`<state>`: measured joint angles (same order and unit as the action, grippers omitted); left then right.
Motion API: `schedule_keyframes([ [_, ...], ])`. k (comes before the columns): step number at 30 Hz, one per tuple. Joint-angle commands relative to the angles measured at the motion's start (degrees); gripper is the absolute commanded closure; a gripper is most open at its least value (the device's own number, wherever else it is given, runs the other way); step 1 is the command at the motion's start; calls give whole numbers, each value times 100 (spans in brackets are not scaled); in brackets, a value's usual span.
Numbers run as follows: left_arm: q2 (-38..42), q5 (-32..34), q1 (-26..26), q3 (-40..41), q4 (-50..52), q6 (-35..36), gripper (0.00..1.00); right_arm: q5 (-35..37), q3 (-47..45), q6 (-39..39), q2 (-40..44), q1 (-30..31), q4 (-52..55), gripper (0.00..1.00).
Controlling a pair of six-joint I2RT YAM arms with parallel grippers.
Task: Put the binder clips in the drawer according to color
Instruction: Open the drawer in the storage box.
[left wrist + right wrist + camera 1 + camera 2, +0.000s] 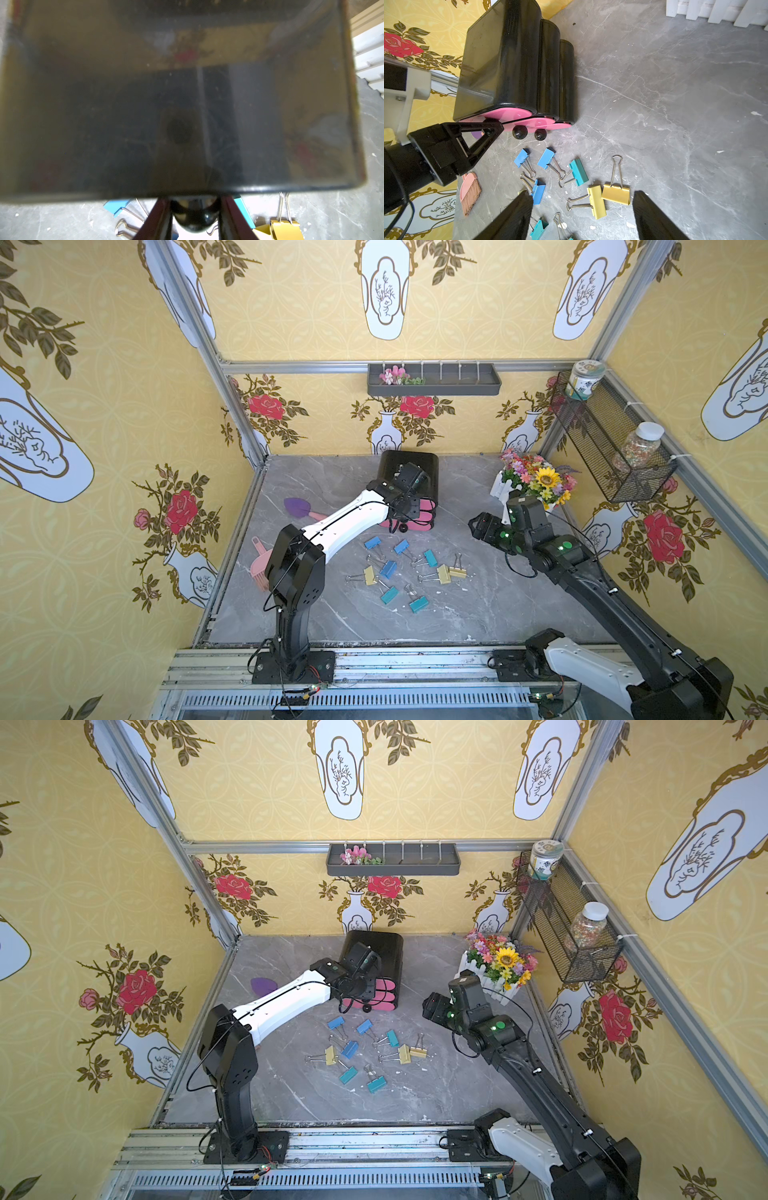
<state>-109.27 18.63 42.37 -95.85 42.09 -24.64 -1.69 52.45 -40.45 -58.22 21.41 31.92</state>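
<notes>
Now nine binder clips, three per colour; left gripper tight around top drawer knob; right gripper wide, empty.

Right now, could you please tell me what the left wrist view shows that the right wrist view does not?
Only the left wrist: both fingers of the left gripper flanking the top knob. Only the right wrist: three pink drawer fronts, two free knobs, pink brush. Both: the drawer cabinet, a blue clip, yellow clips.

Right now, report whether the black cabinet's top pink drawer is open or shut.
Shut: the top pink drawer sits flush against the black cabinet.
</notes>
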Motion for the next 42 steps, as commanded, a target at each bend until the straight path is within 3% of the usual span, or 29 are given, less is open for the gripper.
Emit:
schedule_keyframes([
  [1,105,-48,51,103,-17,-73,76,-13,-26,-11,-31,7,-105,20],
  [33,1321,-79,606,1621,196,-994,77,-120,-233,-3,-32,25,-197,22],
  [42,1375,40,606,1717,147,-1049,67,38,-350,42,19,262,-19,25],
])
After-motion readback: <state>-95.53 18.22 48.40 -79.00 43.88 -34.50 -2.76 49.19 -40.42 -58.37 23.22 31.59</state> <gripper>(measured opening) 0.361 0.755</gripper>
